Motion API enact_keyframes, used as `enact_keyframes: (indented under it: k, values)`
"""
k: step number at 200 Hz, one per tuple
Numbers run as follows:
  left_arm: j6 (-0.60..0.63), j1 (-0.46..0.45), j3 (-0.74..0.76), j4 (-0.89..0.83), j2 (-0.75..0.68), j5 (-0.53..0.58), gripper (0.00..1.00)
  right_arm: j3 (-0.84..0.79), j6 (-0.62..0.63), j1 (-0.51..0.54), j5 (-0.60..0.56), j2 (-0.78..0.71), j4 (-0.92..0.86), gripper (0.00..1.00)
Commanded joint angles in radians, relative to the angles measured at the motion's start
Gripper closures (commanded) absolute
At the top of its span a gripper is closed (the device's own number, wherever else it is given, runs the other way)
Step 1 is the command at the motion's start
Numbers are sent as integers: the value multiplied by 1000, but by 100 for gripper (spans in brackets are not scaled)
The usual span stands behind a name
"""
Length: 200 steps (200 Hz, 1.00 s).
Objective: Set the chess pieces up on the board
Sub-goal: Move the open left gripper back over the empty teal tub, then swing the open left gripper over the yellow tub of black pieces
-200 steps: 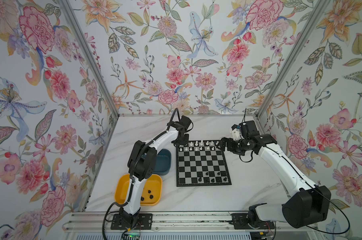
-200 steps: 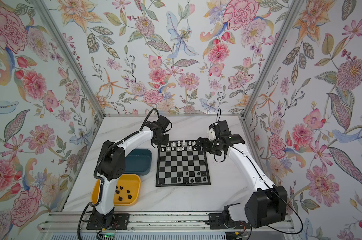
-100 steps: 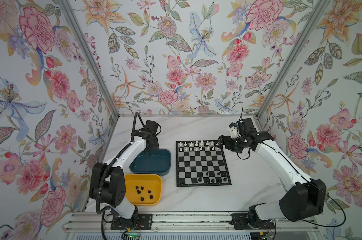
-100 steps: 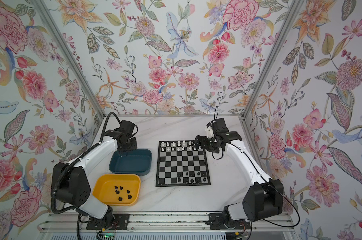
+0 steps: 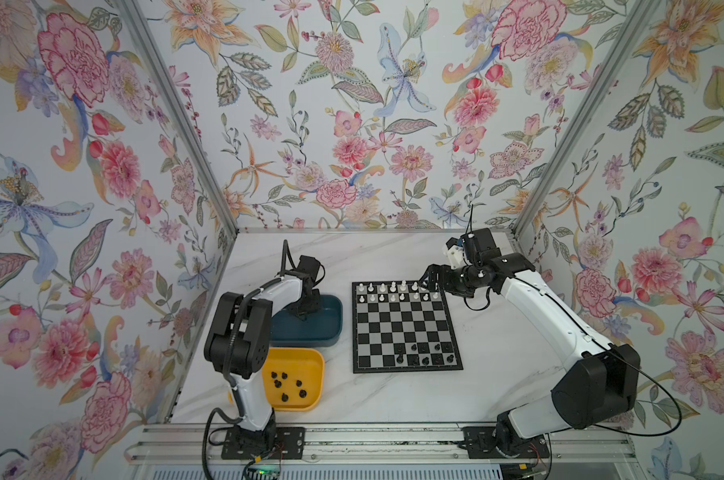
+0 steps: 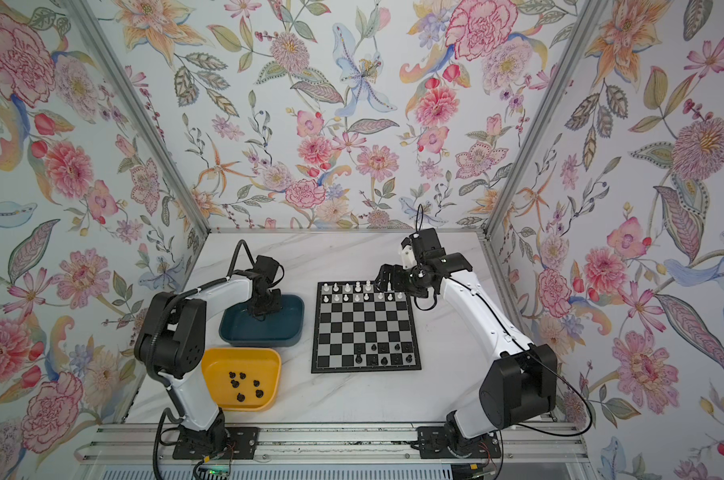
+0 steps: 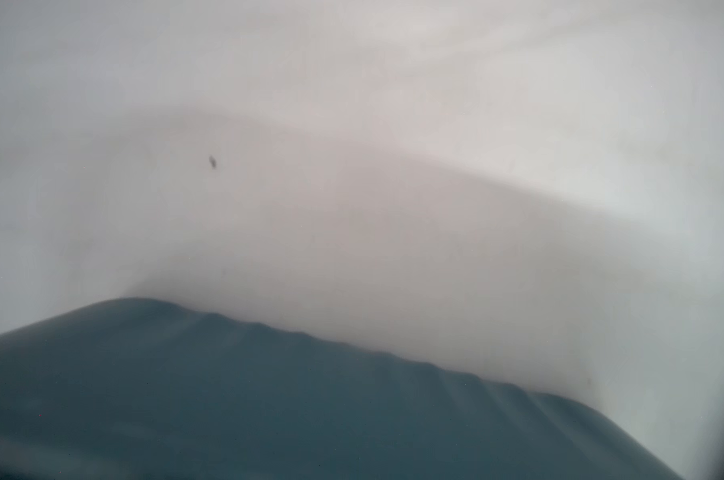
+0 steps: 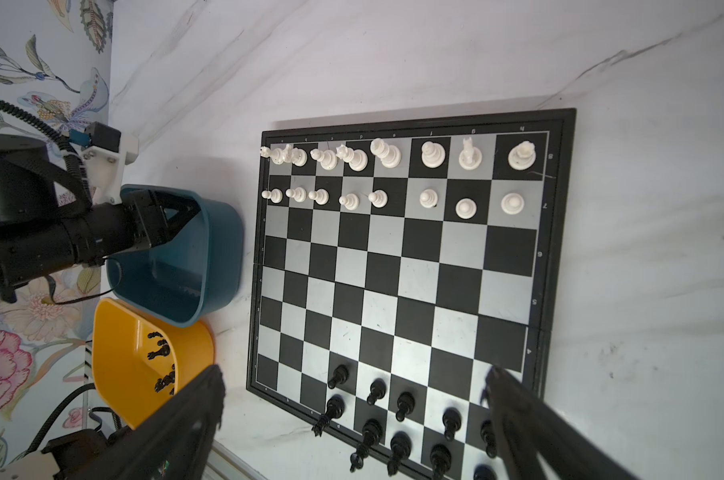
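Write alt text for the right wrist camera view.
A chessboard with white pieces filling its two far rows and only some black pieces standing at the near end, framed by the open right gripper. Beside the board, the left gripper reaches into a teal tray, and a yellow tray holds loose black pieces.

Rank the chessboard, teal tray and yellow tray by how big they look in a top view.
1. chessboard: clearly largest.
2. teal tray and yellow tray: about alike. The left arm hides part of each, so I can't rank them.
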<state>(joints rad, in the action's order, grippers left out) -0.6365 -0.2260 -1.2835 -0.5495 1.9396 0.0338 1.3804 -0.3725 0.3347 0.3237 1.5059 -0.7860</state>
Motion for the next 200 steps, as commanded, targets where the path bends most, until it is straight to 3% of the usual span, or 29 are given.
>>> enact_keyframes:
  k: [1, 83, 112, 143, 200]
  values:
    - [48, 38, -154, 44, 92, -8, 68, 23, -33, 8, -36, 13, 19, 1]
    - [127, 101, -915, -170, 495, -42, 67, 112, -85, 23, -91, 74, 24, 1]
    - [138, 100, -1056, -235, 524, -63, 65, 145, -89, 28, -96, 98, 21, 1]
    - [138, 98, -972, -236, 400, -57, 63, 168, -73, 28, -91, 119, 13, 1]
    - [74, 96, -376, -106, -97, 8, 60, 150, -27, 28, -41, 136, 28, 1]
